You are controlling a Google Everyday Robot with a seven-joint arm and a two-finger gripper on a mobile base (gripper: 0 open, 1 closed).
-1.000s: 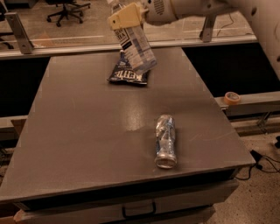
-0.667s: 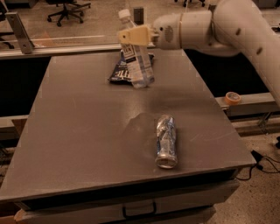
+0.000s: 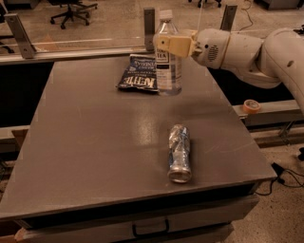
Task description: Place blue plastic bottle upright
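View across the grey table (image 3: 90, 142). I am holding my gripper (image 3: 162, 45) at the far edge of the tabletop, its tan fingers (image 3: 173, 46) clasping the shoulder of the blue plastic bottle (image 3: 169, 73), closed only as far as the bottle's width is allowing. The bottle is upright, its base held a little above the table just beside the right edge of a flat dark blue chip bag (image 3: 138, 73). Its body is showing as clear, smooth plastic under a white cap (image 3: 165, 13); a white-and-dark-blue printed label is wrapping the middle, and the lower part is looking transparent. A crushed silver bottle (image 3: 179, 152) is lying on its side well apart, near the front right of the table. My white arm (image 3: 237, 50) is reaching in from the right.
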